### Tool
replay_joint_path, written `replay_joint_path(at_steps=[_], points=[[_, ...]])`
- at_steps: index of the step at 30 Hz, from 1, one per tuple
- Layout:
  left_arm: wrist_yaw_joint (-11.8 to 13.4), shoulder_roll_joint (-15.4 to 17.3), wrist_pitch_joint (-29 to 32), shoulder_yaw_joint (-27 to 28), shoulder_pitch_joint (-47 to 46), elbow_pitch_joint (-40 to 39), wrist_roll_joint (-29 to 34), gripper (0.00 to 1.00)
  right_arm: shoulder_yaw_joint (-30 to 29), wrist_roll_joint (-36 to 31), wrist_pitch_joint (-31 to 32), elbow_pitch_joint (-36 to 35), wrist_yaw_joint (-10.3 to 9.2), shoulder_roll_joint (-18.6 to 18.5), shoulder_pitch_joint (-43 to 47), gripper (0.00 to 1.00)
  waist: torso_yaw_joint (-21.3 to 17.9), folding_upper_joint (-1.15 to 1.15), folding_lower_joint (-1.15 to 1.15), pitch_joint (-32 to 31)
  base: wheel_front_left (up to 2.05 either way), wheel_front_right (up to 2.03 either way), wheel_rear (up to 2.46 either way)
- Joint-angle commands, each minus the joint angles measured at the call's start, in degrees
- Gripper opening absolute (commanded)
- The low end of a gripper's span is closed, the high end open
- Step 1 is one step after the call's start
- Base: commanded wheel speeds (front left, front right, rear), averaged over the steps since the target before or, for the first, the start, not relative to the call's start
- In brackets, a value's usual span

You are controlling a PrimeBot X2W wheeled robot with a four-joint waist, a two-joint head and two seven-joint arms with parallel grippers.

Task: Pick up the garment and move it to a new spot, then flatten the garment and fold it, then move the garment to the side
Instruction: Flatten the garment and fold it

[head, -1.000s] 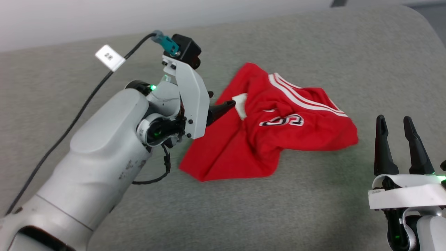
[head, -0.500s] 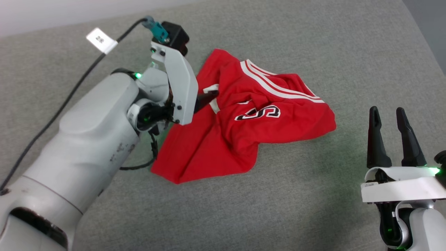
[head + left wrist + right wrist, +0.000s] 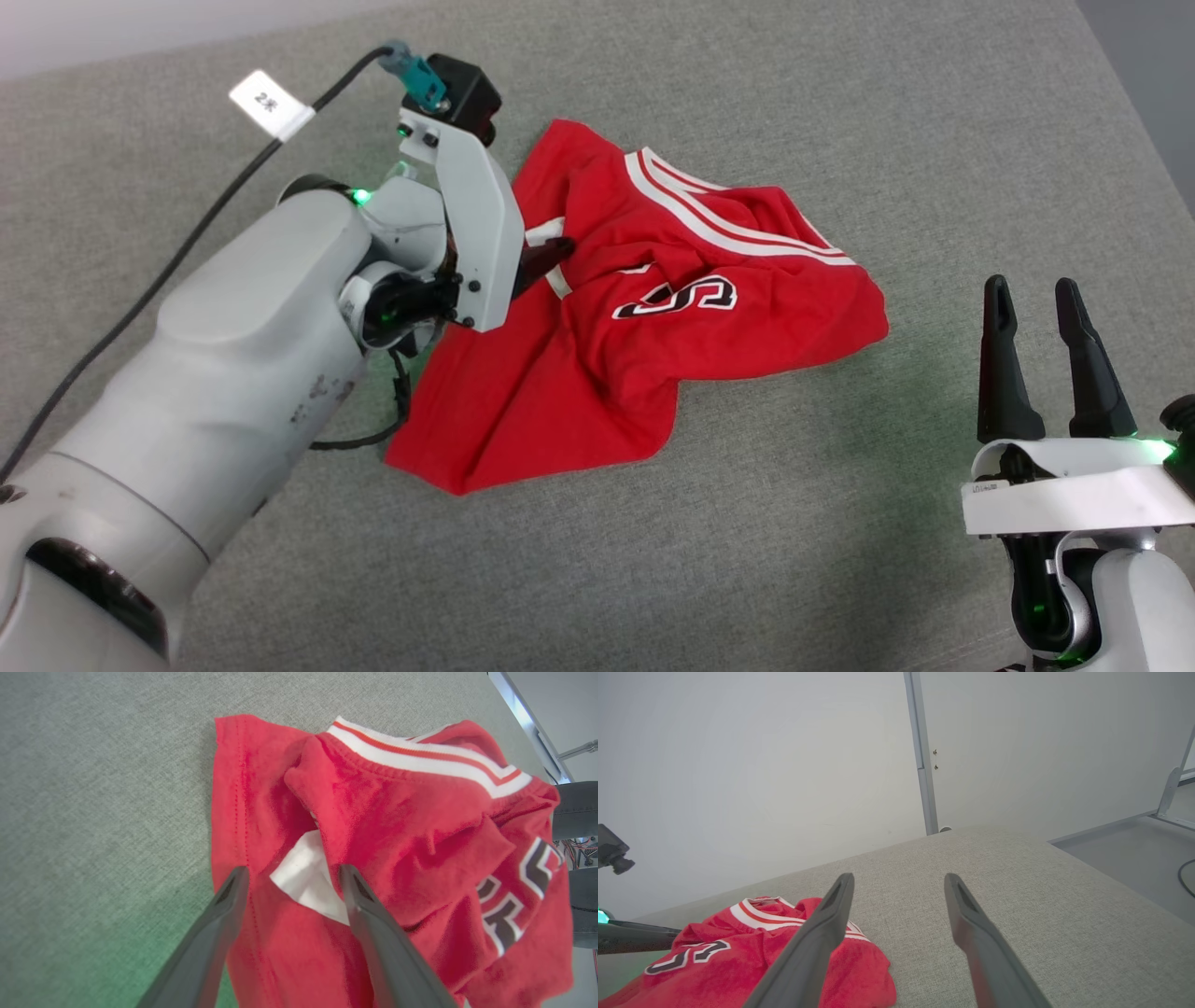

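Lying crumpled, garment [image 3: 653, 373] is seen at centre of head view on grey fabric surface [image 3: 840, 140]. No step judged done: pickup, move, flattening, folding and setting aside all left. Left gripper [image 3: 294, 871] is held spread over garment's upper-left folds, with white patch between tips in left wrist view; contact cannot be told. Right gripper [image 3: 1032, 287] is spread and empty at lower right, well apart from garment.

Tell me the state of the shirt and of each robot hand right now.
garment: crumpled, unfolded, lying on the grey surface, not held.
left hand: open, straddling a bunched part of the garment, nothing gripped.
right hand: open, empty, apart from the garment.
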Motion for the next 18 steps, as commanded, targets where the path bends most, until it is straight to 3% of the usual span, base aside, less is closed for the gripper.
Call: replay_joint_path(at_steps=[1, 3, 5, 7, 10, 18], points=[[0.1, 0.2, -0.4, -0.6, -0.7, 0.3, -0.4, 1.00, 0.2, 0.2, 0.0, -0.2, -0.08, 0.2, -0.7, 1.00, -0.1, 0.00, 0.00, 0.2, 0.00, 0.00, 0.00], [0.1, 0.1, -0.8, -1.4, -1.1, 0.4, -1.0, 0.94, 0.2, 0.2, 0.0, -0.2, -0.08, 0.2, -0.9, 1.00, -0.2, 0.00, 0.00, 0.4, 0.00, 0.00, 0.00], [0.1, 0.0, -0.8, -2.2, -1.3, 0.4, -1.6, 0.76, 0.3, 0.2, 0.0, -0.3, -0.08, 0.2, -0.9, 1.00, -0.2, 0.00, 0.00, 0.5, 0.00, 0.00, 0.00], [0.1, 0.2, -1.0, -3.0, -1.5, 0.4, -2.1, 0.73, 0.3, 0.5, 0.0, -0.4, -0.08, 0.2, -1.0, 1.00, -0.2, 0.00, 0.00, 0.7, 0.00, 0.00, 0.00], [0.1, 0.3, -1.5, -4.1, -1.9, 0.5, -3.0, 0.51, 0.4, 0.8, 0.0, -0.4, -0.08, 0.2, -1.1, 1.00, -0.2, 0.00, 0.00, 0.9, 0.00, 0.00, 0.00], [0.1, 0.8, -2.2, -6.2, -2.9, 0.9, -4.7, 0.38, 0.4, 1.3, 0.0, -0.3, -0.08, 0.2, -1.2, 1.00, -0.2, 0.00, 0.00, 1.1, 0.00, 0.00, 0.00]])
